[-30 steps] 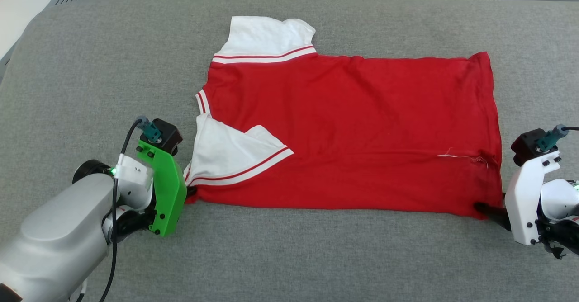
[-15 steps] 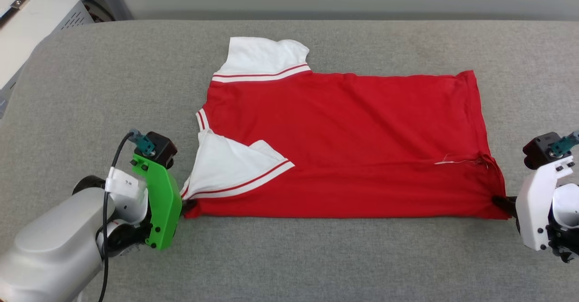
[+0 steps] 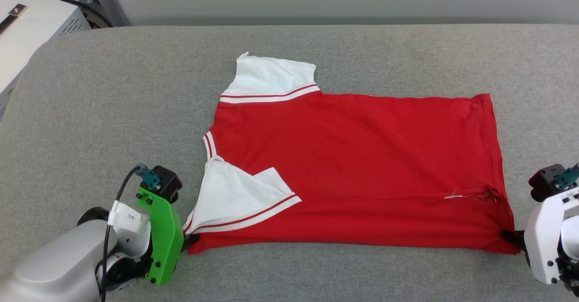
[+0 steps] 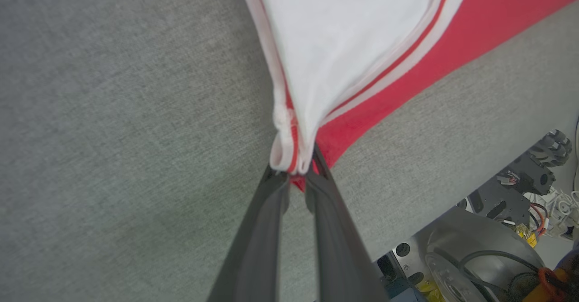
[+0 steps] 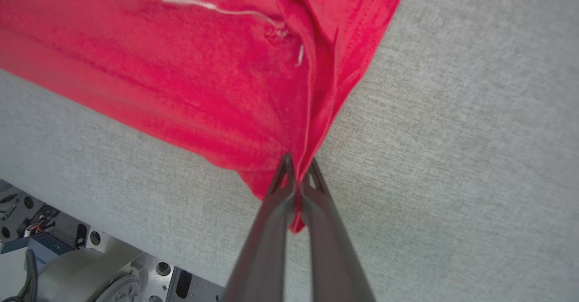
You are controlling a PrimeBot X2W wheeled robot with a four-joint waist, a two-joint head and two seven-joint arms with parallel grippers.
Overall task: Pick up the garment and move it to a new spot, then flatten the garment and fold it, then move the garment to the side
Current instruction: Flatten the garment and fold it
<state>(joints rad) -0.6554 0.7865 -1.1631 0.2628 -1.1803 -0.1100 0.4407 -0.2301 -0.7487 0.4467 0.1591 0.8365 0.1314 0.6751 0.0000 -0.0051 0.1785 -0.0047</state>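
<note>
The garment lies spread on the grey surface, red side up, its lettering hidden. One white sleeve points to the far side; the other white sleeve is folded over the red body. My left gripper is shut on the garment's near left corner, pinching striped trim and red cloth. At the near right hem corner my right gripper is shut on red fabric. A loose white thread lies by the right hem.
The grey padded table runs across the whole head view, with bare room left of the garment. A white cabinet with cables stands beyond the far left corner. The robot's base shows below the table's near edge.
Both grippers have pulled the garment's near edge toward me, the left still shut on its corner, the right newly shut. The head camera has shifted, so the table sits lower in the picture.
</note>
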